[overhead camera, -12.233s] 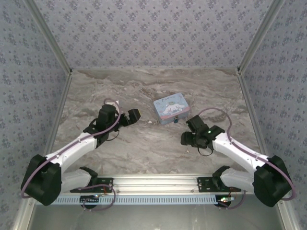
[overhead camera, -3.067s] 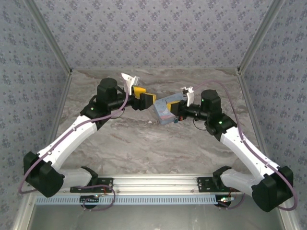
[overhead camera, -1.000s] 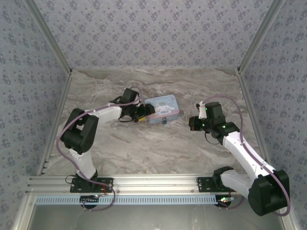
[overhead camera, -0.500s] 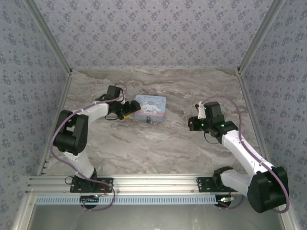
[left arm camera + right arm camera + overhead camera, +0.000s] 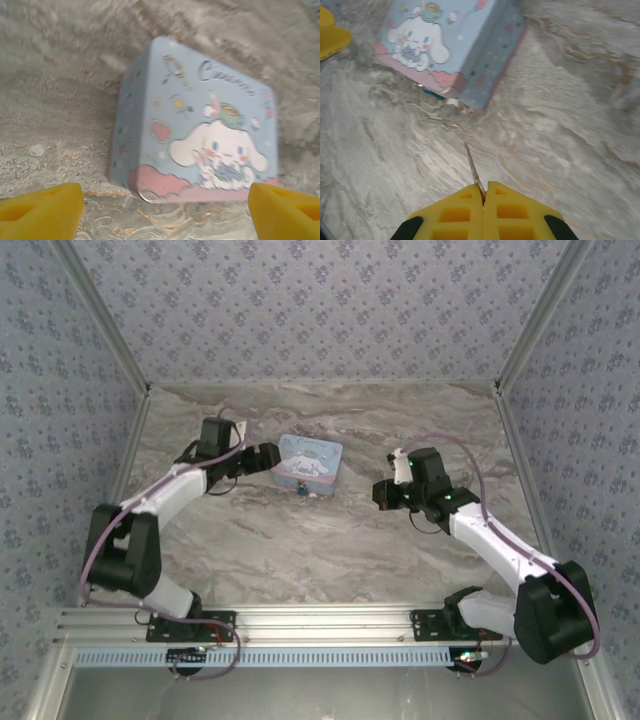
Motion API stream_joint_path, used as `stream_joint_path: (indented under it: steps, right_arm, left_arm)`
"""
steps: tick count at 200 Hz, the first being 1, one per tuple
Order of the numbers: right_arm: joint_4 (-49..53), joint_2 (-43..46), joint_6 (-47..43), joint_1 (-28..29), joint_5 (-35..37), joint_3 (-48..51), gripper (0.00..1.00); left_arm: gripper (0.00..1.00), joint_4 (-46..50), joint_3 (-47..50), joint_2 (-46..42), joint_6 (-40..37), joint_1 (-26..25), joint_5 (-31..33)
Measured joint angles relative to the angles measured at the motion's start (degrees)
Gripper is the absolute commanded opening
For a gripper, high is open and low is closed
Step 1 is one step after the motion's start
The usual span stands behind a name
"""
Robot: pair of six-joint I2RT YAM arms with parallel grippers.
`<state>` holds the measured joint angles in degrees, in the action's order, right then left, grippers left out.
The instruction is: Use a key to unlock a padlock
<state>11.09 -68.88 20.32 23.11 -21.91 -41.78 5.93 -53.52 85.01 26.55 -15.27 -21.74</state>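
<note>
The light-blue cartoon tin [image 5: 309, 462] lies on the marble table, and the tiny teal padlock [image 5: 303, 489] hangs at its near edge. My left gripper [image 5: 262, 458] is just left of the tin and open. In the left wrist view the yellow fingertips [image 5: 42, 209] stand wide apart, with the tin [image 5: 200, 125] just ahead of them. My right gripper [image 5: 380, 492], to the right of the tin, is shut on the thin silvery key [image 5: 472, 167], which points toward the tin [image 5: 450, 40]. A teal sliver of the padlock [image 5: 432, 93] shows under the tin's edge.
Patterned walls enclose the table on three sides, with metal posts [image 5: 120, 390] at the corners. Bare marble [image 5: 330, 550] stretches between the tin and the arm bases. The left gripper's yellow finger [image 5: 330, 30] shows at the tin's far side in the right wrist view.
The tin has slid left with the left gripper. That gripper's jaws are spreading wider and its arm has swung out. The right gripper has moved left toward the tin, now holding the key.
</note>
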Motion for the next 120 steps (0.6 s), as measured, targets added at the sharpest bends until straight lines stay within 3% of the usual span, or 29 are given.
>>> stream_joint_path:
  steps: [57, 120]
  right_arm:
    - [-8.7, -13.5, -2.8, 2.4, -7.3, -8.2, 0.0]
    - [-12.8, -27.7, -3.5, 2.5, -10.6, -16.7, 0.0]
  left_arm:
    - [0.88, -14.0, 16.9, -13.8, -1.1, 0.0, -5.5]
    - [0.86, -21.7, 24.8, -16.5, -3.2, -2.1, -9.6]
